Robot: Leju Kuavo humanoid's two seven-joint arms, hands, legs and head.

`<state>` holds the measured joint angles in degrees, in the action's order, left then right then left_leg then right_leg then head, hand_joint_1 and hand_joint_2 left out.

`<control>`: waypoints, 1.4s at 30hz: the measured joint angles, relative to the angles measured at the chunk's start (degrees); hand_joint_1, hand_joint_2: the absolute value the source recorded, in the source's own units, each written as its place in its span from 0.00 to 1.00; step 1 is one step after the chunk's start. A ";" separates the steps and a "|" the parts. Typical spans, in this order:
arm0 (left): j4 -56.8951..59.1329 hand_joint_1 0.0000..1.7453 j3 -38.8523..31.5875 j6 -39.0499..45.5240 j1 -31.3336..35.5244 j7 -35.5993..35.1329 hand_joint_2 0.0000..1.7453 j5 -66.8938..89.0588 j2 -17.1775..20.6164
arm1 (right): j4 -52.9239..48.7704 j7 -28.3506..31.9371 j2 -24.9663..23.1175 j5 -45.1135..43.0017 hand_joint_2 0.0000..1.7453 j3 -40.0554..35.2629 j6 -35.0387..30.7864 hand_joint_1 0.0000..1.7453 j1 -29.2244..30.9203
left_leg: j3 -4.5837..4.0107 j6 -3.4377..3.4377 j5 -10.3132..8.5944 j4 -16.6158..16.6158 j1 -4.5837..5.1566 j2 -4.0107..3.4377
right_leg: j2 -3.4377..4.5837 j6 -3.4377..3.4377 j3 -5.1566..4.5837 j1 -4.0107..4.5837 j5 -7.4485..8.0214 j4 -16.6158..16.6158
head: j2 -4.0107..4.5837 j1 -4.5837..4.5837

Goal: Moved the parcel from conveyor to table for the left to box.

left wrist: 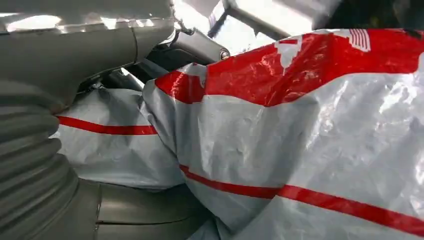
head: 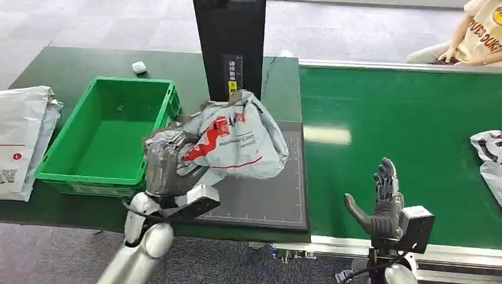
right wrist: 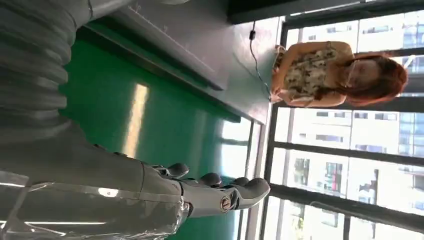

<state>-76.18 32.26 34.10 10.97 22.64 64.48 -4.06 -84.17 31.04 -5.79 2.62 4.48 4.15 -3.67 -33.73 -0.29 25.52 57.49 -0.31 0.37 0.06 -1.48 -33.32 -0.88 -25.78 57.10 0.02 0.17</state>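
Fingers of your left hand (head: 164, 165) are clamped on the grey-red parcel (head: 237, 142), which sits on the dark mat (head: 260, 198) beside the green crate (head: 106, 133), ready for boxing. Right hand (head: 383, 204) hangs w/ fingers apart over the conveyor (head: 414, 118), holding nothing.

Green bin (head: 106, 133) open-topped just left of parcel (head: 234, 142); black post (head: 231, 47) blocks behind.

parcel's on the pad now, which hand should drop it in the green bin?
Left. The left hand already grips the grey-and-red parcel on the dark pad, right beside the green bin. The right hand is open over the conveyor belt, on the parcel's far side from the bin.
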 measured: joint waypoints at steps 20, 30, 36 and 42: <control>-19.05 1.00 -30.62 2.55 -12.59 -10.63 1.00 10.49 8.26 | -5.00 1.40 -2.80 2.14 1.00 5.94 2.99 0.00 -5.44 | 0.08 0.02 0.03 0.01 -0.04 0.02 | -0.04 0.02 0.12 0.02 -0.07 0.00 | 0.00 0.00; -1.29 1.00 -45.57 -24.04 3.23 -16.94 1.00 10.01 21.56 | -4.57 -0.07 -3.21 4.68 1.00 6.05 4.96 0.00 -3.38 | 0.10 0.35 -0.18 -0.03 -0.29 0.02 | -0.02 0.36 0.09 0.39 0.06 0.05 | 0.00 0.00; 8.82 1.00 -45.63 -25.25 8.98 -16.41 1.00 11.10 26.98 | -3.63 -0.15 -3.21 5.18 1.00 5.66 5.20 0.00 -2.57 | 0.08 0.38 -0.19 -0.03 -0.35 -0.07 | 0.09 0.43 0.03 0.33 0.12 0.07 | 0.00 0.02; 12.93 1.00 -43.66 -26.80 11.30 -9.85 1.00 11.93 28.91 | -3.30 -0.15 -3.23 5.38 1.00 5.35 5.68 0.00 -2.30 | 0.01 0.32 -0.16 0.00 -0.32 -0.02 | 0.01 0.36 -0.02 0.29 0.07 0.03 | 0.00 0.00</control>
<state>-63.25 -11.41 7.30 22.27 12.79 76.42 24.85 -87.47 30.88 -9.03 8.00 9.84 9.84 -5.98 -33.72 0.02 25.37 57.49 -0.64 0.35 0.07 -1.11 -33.34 -0.59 -25.71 57.13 0.02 0.17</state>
